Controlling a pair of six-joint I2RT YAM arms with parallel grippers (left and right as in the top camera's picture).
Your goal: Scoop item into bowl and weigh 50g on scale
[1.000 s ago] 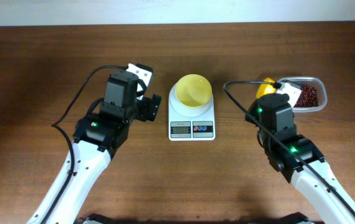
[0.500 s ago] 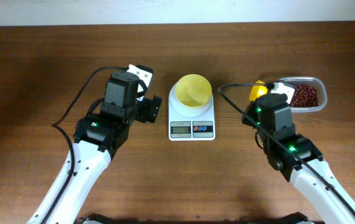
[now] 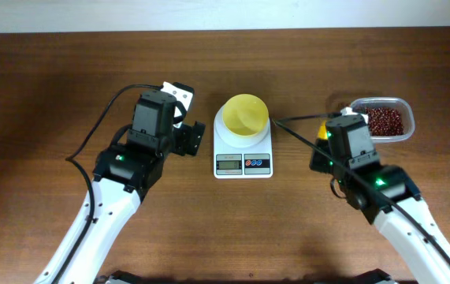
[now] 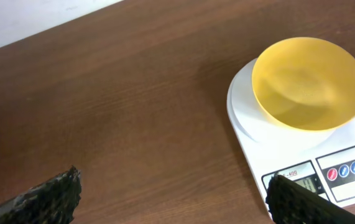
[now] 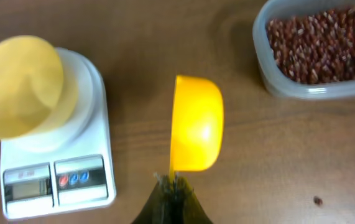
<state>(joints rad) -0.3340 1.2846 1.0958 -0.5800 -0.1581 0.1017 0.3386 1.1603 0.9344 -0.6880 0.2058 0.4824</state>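
Yellow scoop (image 5: pixel 196 124) clamped by its handle in right gripper (image 5: pixel 174 182), just right of scale (image 5: pixel 99 140); beans (image 5: pixel 323 40) farther right of scale, nearest this arm. Fingers of left gripper (image 4: pixel 171 199) apart, empty, left of scale.

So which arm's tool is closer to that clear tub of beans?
Right. The right tool, holding a yellow scoop, sits just beside the tub; the left tool is beyond the scale.

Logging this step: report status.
Left gripper open, empty. Right gripper shut on small yellow plastic scoop. Round yellow plastic bowl empty on flat white digital scale. Nothing blocks bowl.
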